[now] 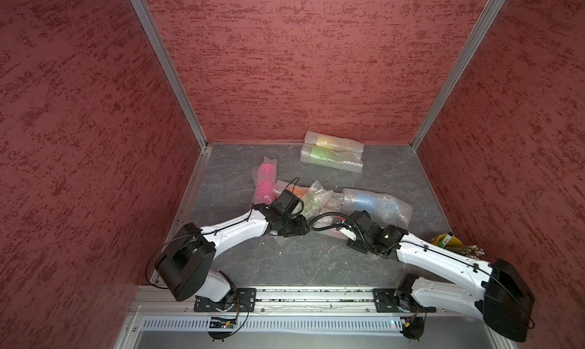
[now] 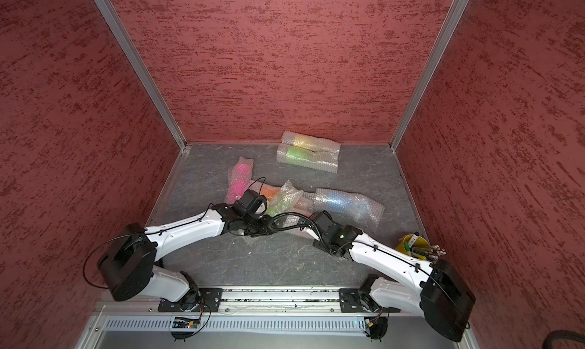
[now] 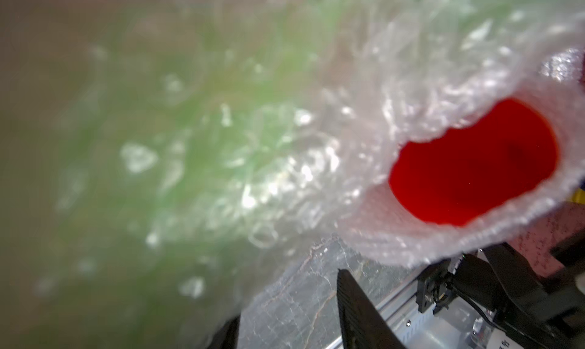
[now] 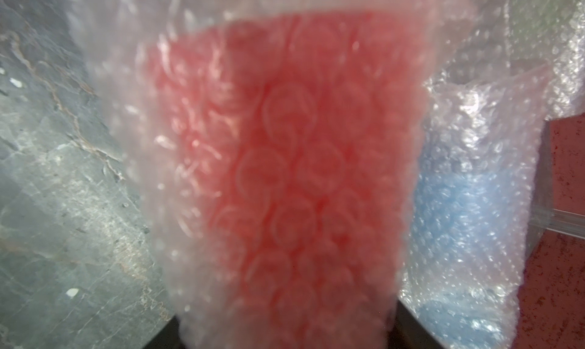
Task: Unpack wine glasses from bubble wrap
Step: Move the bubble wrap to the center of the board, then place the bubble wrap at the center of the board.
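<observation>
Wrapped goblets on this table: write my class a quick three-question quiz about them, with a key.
1. True or false: the red goblet is fully out of its bubble wrap.
2. Which one lies beside the yellow goblet at the back? A blue goblet, B green goblet, C pink goblet.
3. Fill in: the yellow cup sits by the ___ arm.
Key: 1 false; 2 B; 3 right.

Three walls close in the space, a back wall (image 1: 316, 62) and two side walls (image 1: 79, 126), all in a rough, mottled dark-red texture and joined at the corners by aluminium posts (image 1: 164, 65). The floor (image 1: 395, 179) is a grey, stone-veined slab under soft, even light. Along its near edge runs an aluminium rail (image 1: 316, 300), with a slotted grey duct (image 1: 300, 325) just in front.
</observation>
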Motion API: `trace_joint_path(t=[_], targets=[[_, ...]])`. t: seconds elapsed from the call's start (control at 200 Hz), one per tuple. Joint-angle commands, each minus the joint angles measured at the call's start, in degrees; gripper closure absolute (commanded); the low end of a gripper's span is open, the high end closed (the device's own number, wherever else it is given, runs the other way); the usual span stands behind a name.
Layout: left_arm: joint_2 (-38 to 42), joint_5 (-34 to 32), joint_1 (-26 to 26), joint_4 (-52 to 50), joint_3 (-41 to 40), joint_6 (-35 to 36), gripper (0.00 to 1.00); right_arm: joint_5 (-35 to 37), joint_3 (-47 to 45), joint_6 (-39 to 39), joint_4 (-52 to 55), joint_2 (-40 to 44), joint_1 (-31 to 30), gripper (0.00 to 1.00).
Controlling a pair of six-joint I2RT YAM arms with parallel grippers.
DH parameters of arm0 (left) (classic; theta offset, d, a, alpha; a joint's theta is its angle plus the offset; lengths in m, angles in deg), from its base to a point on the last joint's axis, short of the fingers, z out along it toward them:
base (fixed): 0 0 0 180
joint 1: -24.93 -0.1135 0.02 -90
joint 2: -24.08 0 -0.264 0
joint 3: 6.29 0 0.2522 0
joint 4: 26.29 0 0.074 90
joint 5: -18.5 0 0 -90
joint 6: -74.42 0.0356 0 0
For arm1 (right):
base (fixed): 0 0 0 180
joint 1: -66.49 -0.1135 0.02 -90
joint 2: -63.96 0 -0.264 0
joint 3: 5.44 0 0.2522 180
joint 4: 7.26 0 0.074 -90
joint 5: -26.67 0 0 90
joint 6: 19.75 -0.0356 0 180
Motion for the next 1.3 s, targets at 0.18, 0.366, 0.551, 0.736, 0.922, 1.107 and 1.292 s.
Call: trace_joint_path(t=[0.18,0.366,0.551,0.736,0.922,1.107,1.292], targets=[[-7.25,-3.21,-7.88,1.77,6.22,-1.09,0.50,-3.16,4.92,-0.52,0.02,-2.02,-0.96,0.34],[-14.68,-2.77,-11.07,0.35,14.14,-0.49,0.48,-2.60,8.58,-2.17,0.24,-5.69,-2.48,0.35],[-22.46,0.34,-15.59,-1.84,22.75,0.00,0.46,-5.50,16.80,-9.46,1.45,-11.27,-3.20,0.32],[-19.90,3.35,-17.68,-2.42,25.35,1.02,0.33,-12.77,26.06,-19.90,4.48,-19.05,-3.21,0.27],[-12.22,7.42,-17.88,-2.55,21.57,0.05,0.18,-16.03,26.18,-28.57,1.35,-21.54,-3.20,0.33],[-1.12,8.28,-21.58,-3.50,14.08,-0.72,0.14,-17.23,23.28,-37.12,-4.09,-18.92,-2.89,0.33],[10.63,6.32,-20.53,-8.03,9.43,2.50,0.13,-8.37,25.45,-35.35,-1.39,-23.34,-1.42,0.13]])
